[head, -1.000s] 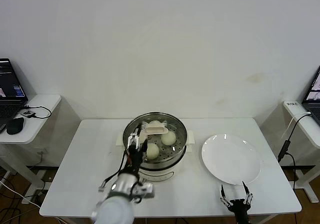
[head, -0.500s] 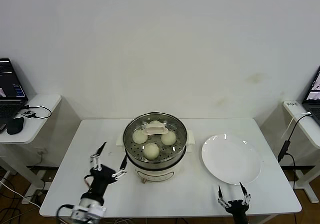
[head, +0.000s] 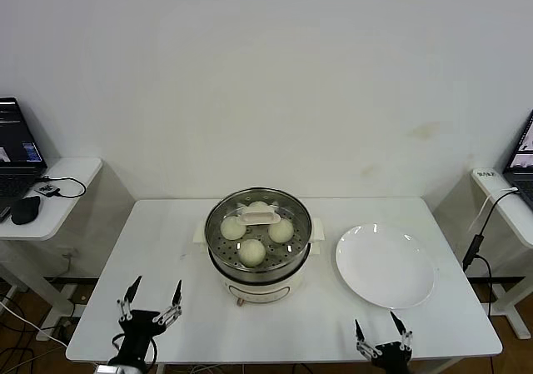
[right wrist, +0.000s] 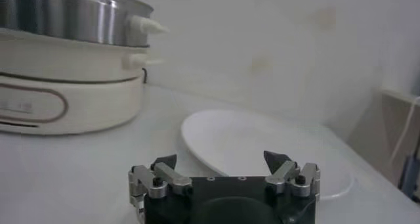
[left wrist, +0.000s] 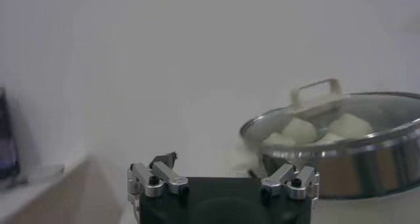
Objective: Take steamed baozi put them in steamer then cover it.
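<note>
The steamer [head: 258,261], a shiny steel pot in a cream-white base, stands mid-table with the glass lid [head: 260,216] on it. Several cream-white baozi [head: 252,250] lie inside under the lid. The steamer also shows in the left wrist view [left wrist: 367,156] with baozi [left wrist: 298,129] visible through the lid, and in the right wrist view [right wrist: 65,61]. My left gripper [head: 150,301] is open and empty at the table's front left edge. My right gripper [head: 381,337] is open and empty at the front right edge, below the plate.
An empty white plate [head: 385,266] lies right of the steamer; it shows in the right wrist view [right wrist: 262,146] too. Side desks with a laptop [head: 17,153] on the left and cables [head: 479,241] on the right flank the table.
My left gripper has let go of the lid, which now rests on the steamer, and drawn back and down to the front left edge. The right gripper has risen slightly.
</note>
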`<control>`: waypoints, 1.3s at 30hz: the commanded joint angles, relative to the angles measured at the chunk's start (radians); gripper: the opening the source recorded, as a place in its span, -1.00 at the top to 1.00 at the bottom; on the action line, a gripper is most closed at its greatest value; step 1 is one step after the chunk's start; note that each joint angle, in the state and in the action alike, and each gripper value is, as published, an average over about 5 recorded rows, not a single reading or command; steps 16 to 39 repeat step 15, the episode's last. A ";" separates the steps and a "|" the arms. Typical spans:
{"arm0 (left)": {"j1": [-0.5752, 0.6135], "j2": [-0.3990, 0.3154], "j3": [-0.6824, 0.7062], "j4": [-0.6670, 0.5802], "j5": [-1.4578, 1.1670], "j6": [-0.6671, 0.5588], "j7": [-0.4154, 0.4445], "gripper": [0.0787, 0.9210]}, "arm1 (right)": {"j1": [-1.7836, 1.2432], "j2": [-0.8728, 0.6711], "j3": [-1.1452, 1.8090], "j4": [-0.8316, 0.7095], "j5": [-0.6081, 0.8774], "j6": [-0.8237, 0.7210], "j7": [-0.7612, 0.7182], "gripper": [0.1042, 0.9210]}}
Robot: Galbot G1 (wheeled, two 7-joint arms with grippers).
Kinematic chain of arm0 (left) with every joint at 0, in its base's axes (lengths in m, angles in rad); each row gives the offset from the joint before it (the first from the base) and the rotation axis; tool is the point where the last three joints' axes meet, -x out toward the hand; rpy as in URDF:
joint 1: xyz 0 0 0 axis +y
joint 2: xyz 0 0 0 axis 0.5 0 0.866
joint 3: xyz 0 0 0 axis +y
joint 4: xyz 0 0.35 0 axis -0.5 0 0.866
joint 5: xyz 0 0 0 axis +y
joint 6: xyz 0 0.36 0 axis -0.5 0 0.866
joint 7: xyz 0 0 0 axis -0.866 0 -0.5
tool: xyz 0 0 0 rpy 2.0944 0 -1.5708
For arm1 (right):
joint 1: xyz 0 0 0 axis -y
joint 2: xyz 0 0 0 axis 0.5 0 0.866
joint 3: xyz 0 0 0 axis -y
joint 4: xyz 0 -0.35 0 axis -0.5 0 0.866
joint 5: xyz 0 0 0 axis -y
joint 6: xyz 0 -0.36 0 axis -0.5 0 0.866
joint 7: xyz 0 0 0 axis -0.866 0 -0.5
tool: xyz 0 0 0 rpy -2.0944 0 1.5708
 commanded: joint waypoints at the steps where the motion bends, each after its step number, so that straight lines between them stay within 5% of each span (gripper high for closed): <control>1: 0.078 -0.027 -0.019 0.049 -0.129 -0.082 0.009 -0.77 | -0.068 -0.031 -0.050 0.137 0.067 -0.097 -0.003 -0.76; 39: 0.079 -0.046 0.022 0.084 -0.103 -0.090 0.016 -0.77 | -0.074 -0.036 -0.101 0.154 0.063 -0.091 0.011 -0.76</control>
